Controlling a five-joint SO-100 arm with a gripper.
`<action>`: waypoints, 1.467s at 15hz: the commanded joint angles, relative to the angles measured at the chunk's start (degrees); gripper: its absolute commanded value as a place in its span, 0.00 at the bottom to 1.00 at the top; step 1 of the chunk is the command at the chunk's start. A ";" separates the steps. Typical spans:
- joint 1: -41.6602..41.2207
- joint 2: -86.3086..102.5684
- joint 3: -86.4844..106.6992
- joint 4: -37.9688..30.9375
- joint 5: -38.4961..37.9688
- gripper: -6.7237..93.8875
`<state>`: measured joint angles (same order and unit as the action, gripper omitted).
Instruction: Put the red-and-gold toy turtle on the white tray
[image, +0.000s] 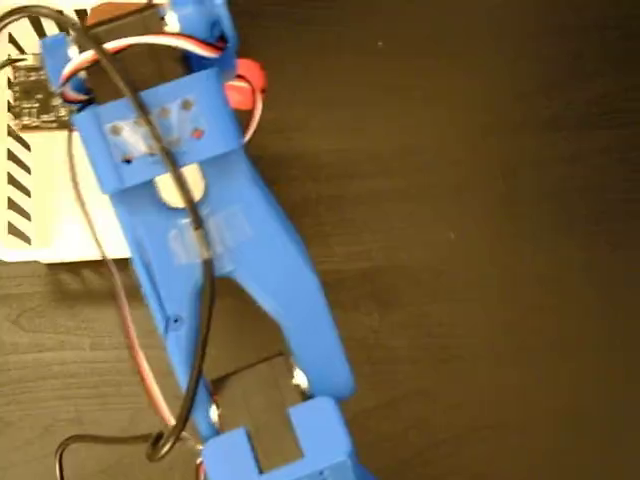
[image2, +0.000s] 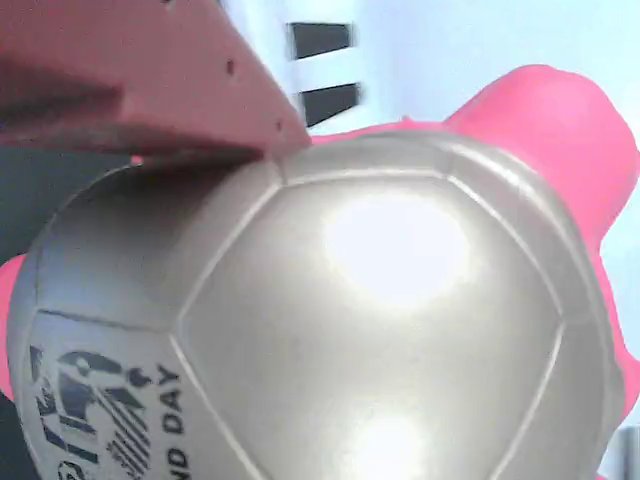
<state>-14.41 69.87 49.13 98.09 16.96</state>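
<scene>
Over the white tray (image2: 480, 50): one tool, a finger (image2: 130, 80) touching the shell of one red-and-gold toy turtle (image2: 330, 330), jaw spread undeterminable; one blue arm (image: 215, 250) above one dark counter (image: 480, 250).

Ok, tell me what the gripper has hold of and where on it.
Apparently the red-and-gold toy turtle: one finger presses the upper edge of its domed shell in the wrist view. The other finger is hidden, so a full grip cannot be confirmed.

A hobby or lab workbench: dark wood-grain table (image: 480, 250), 3D-printed blue arm (image: 230, 260) (loose wires (image: 130, 350) exposed).
</scene>
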 joint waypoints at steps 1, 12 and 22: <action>-3.87 2.29 -5.45 1.05 1.85 0.07; -5.10 -14.50 -13.89 0.88 2.11 0.07; -5.01 -18.63 -16.70 0.79 1.41 0.08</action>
<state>-18.54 48.60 35.95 98.35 18.19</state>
